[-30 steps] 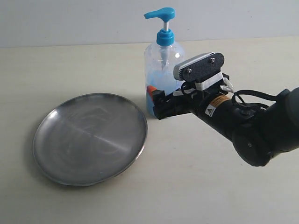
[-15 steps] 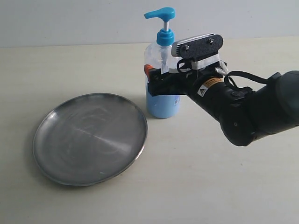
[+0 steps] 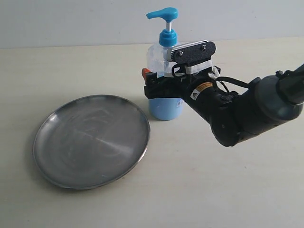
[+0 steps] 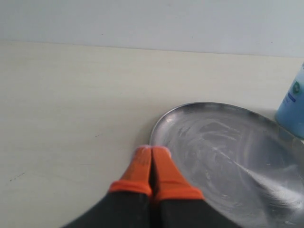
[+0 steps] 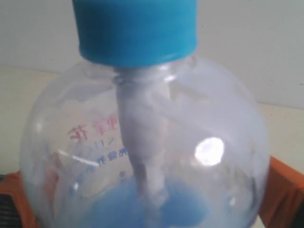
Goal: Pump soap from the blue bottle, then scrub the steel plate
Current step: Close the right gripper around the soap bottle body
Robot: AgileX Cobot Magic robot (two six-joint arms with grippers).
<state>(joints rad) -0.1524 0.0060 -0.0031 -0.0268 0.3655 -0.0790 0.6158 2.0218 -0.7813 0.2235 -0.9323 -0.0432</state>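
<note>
The blue bottle (image 3: pixel 165 105) stands upright behind the right rim of the steel plate (image 3: pixel 90 140), with its pump head (image 3: pixel 163 14) up. Pale blue soap (image 3: pixel 166 111) fills the bottle's lower part. My right gripper (image 3: pixel 159 81) is open and straddles the bottle's clear middle. One orange fingertip (image 3: pixel 145 72) shows to the left of the bottle. In the right wrist view the bottle (image 5: pixel 142 142) fills the space between the orange fingers (image 5: pixel 285 190). My left gripper (image 4: pixel 152 154) is shut and empty, held well above the table.
The beige table (image 3: pixel 228 190) runs to a pale wall behind the bottle. The right arm's dark body (image 3: pixel 242 111) stretches from the right edge toward the bottle. The left arm is out of the exterior view.
My right gripper has moved level in around the bottle's clear middle, with a finger now on each side. Bottle and plate have not moved.
</note>
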